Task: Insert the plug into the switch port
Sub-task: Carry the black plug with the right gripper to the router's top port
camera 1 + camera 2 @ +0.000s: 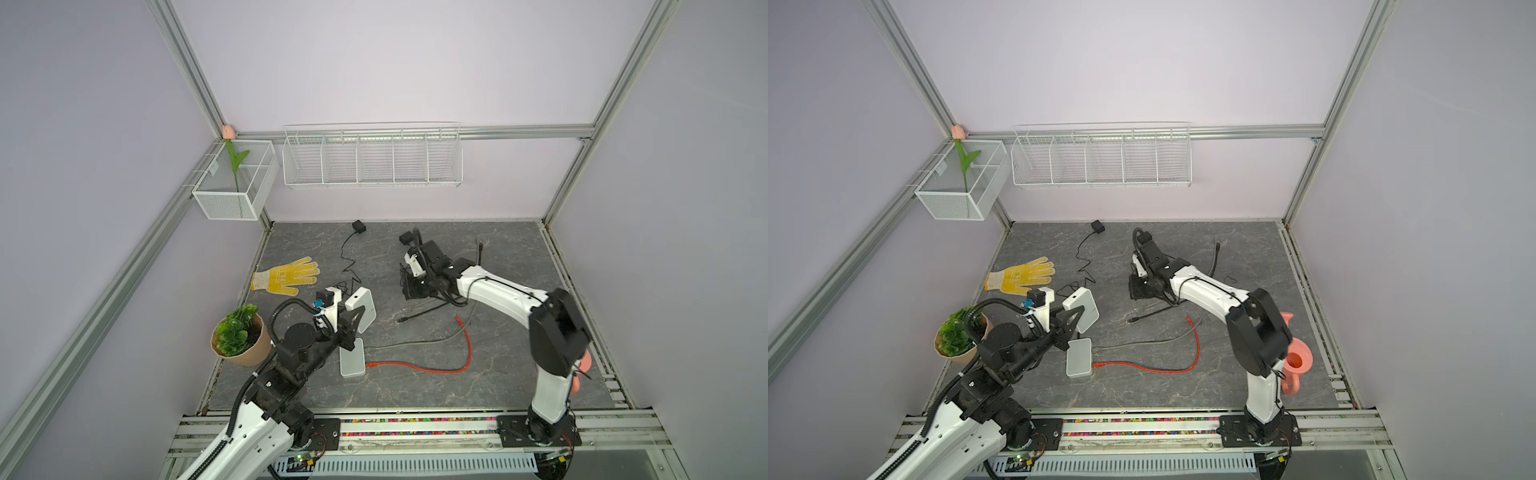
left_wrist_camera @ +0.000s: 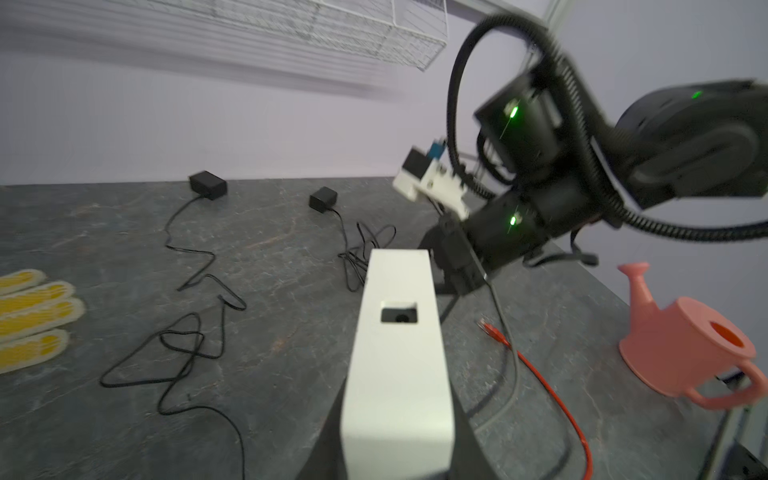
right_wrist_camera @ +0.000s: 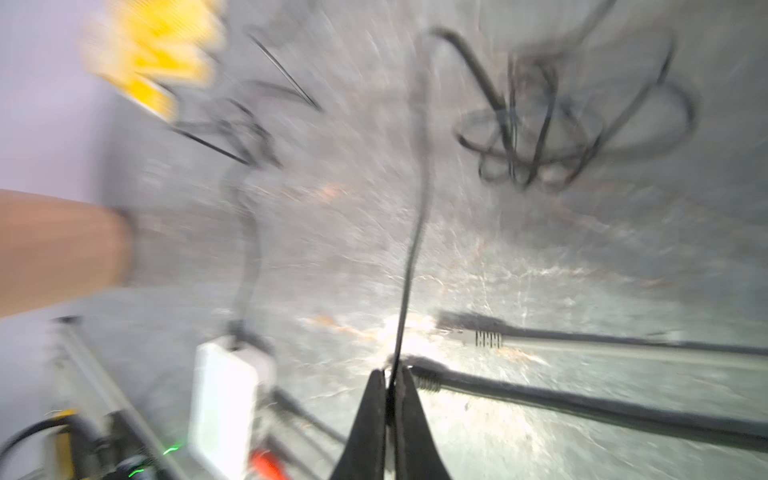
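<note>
Over the bench's left-centre part, the left tool clamps the white switch raised, its port facing mid-bench. Toward the back edge, the right tool is pinched on the black cord; I cannot see its plug. Steady the switch, align plug with port, and push straight.

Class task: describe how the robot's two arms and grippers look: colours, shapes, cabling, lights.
Both the left arm and right arm have white shells and black joint housings. Black ribbed conduit loops at each wrist. Green lights glow on the right arm's joints. The left gripper and right gripper are black, with tapering fingers.
</note>
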You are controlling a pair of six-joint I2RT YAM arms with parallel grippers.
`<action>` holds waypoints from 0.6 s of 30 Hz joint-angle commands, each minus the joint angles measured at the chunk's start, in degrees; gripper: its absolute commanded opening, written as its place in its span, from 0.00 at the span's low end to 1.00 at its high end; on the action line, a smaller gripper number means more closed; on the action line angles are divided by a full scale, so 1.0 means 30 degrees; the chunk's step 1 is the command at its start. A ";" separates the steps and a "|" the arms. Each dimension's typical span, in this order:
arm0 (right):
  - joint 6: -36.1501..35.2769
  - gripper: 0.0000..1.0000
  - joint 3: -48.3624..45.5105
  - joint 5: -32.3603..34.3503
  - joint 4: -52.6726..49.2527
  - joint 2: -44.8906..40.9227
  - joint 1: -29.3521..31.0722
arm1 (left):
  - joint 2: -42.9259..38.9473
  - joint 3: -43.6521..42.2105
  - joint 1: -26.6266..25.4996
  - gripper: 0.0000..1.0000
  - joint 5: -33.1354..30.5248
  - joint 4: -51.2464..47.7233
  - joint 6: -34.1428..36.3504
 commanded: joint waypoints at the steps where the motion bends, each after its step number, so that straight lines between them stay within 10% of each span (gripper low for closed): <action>1: -0.0007 0.07 -0.2440 -0.3188 0.6609 -0.2621 -0.0394 | 0.0684 -0.0670 -0.1810 0.00 0.1042 0.1839 0.0414; 8: 0.1427 0.07 -0.5729 -0.8212 1.4227 -0.4406 -0.0310 | 0.0218 -0.2978 -0.5657 0.00 -0.2310 0.5725 0.3216; 18: 0.1615 0.07 -0.8538 -0.9207 1.8647 -0.5943 0.1301 | 0.0622 -0.4083 -0.5983 0.00 -0.2823 0.7794 0.4158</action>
